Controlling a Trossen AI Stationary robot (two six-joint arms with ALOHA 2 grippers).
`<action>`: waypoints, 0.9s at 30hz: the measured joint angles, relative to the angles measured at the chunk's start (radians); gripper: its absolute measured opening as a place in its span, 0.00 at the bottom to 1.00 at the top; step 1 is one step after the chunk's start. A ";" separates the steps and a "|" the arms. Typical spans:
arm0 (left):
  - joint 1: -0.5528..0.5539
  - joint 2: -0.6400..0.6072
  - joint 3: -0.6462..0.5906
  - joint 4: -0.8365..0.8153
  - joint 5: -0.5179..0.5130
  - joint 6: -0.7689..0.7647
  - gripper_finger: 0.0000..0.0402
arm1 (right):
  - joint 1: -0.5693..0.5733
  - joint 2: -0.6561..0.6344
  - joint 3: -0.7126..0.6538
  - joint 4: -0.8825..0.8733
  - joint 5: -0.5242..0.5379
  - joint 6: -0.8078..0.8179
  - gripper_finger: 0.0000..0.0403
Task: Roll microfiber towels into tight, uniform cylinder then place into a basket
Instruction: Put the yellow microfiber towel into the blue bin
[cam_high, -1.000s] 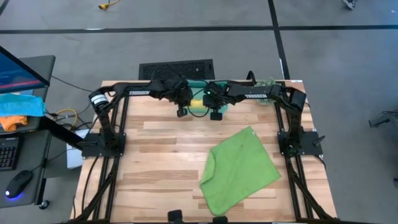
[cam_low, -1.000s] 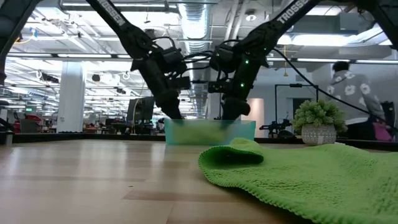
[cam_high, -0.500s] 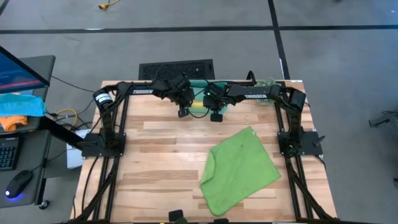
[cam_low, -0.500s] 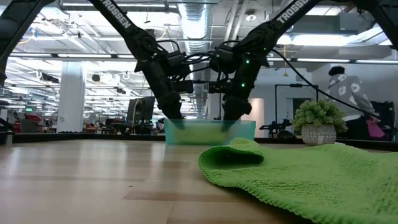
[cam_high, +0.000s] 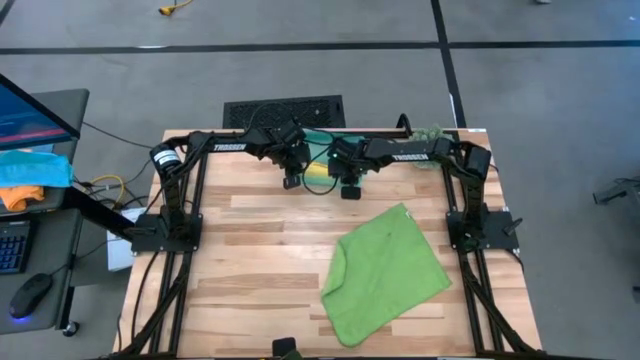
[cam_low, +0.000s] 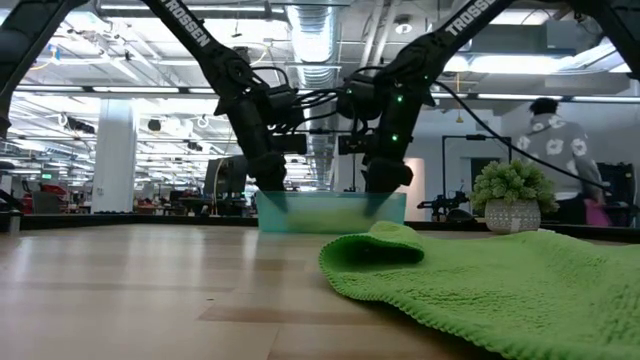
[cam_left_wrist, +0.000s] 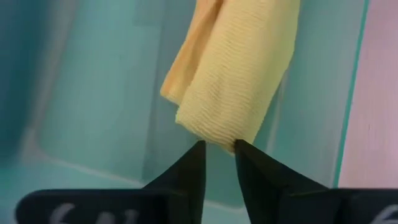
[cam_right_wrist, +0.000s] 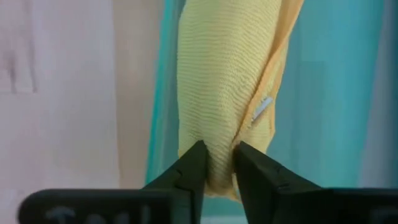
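We judge the task approx. half done: the yellow towel (cam_left_wrist: 233, 74) is rolled and lies inside the basket (cam_high: 318, 172) at 12 o'clock on the counter (cam_high: 260, 260), while the green towel (cam_high: 385, 275) lies flat and not rolled, w/ one edge folded over, towards 4 o'clock, well apart from the basket. Both arms meet over the basket. The left pincer (cam_left_wrist: 217, 158) has its fingers a little apart, tips just at the end of the yellow roll; we cannot tell if they touch it. The right pincer (cam_right_wrist: 217, 163) also has its fingers a little apart, w/ the other end of the roll between the tips; whether it grips the cloth, we cannot tell. What is left, in our judgement: let go of the yellow roll completely, then roll the green towel and put it in the basket beside the first one.
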 joint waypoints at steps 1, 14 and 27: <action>0.000 0.000 0.000 0.001 0.000 0.000 0.22 | 0.003 0.000 0.000 0.003 -0.001 0.000 0.30; 0.000 0.001 0.022 0.008 0.004 -0.004 0.35 | 0.006 -0.005 0.001 0.010 -0.004 -0.008 0.55; 0.000 -0.002 0.106 -0.037 0.010 0.014 0.35 | -0.012 -0.020 0.003 -0.019 -0.008 -0.011 0.56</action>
